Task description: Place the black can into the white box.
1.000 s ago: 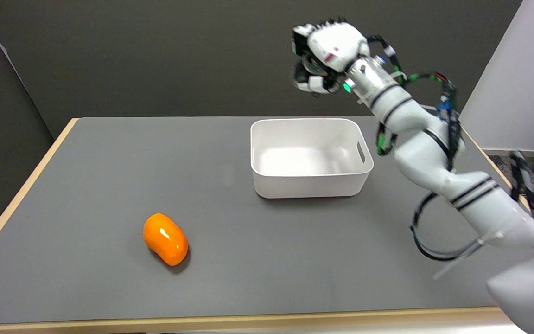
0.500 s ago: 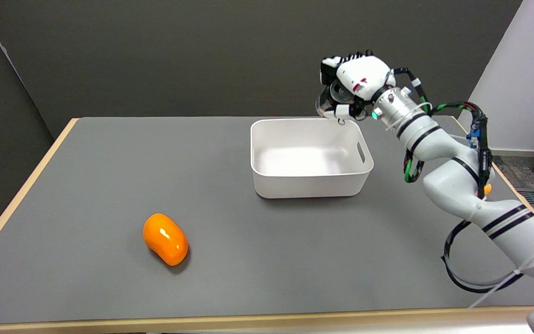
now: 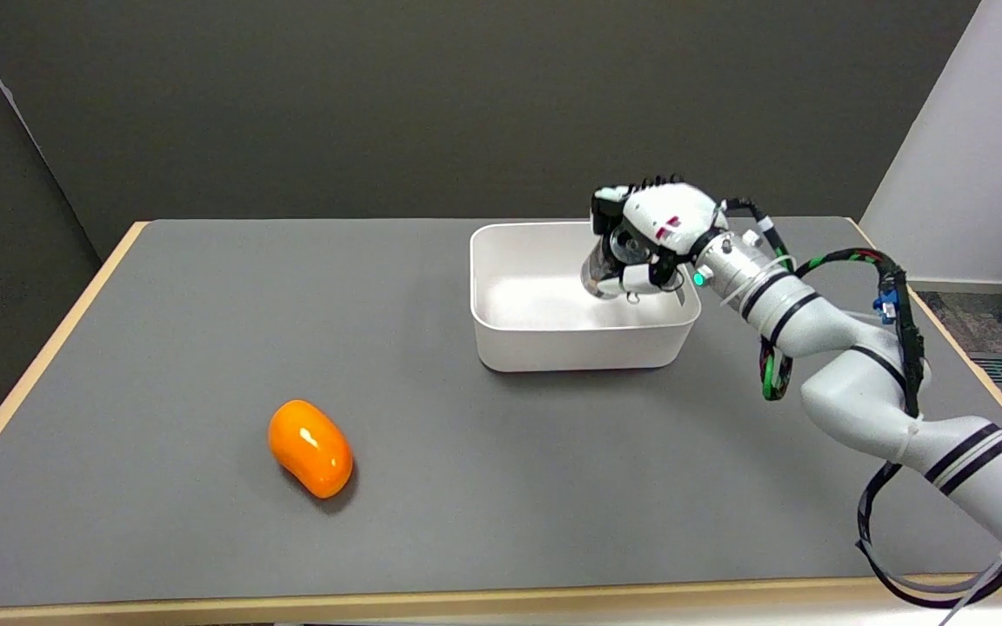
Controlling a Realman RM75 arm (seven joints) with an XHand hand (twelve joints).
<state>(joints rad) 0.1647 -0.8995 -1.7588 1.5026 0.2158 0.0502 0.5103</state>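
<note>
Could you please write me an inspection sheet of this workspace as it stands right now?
Surface: grey table with a light wooden edge.
Job's things: black can held in the hand, over the right part of the white box, tilted; whether it touches the floor of the box cannot be told. Nothing else seen in the box.
Clutter: orange object lying on the table's near left, well apart from the box.
Hands: right hand grips the can from above.
Cables: black and green cables run along the right arm; black loop hangs at the table's near right edge.
Surroundings: dark wall behind; white panel at right.
</note>
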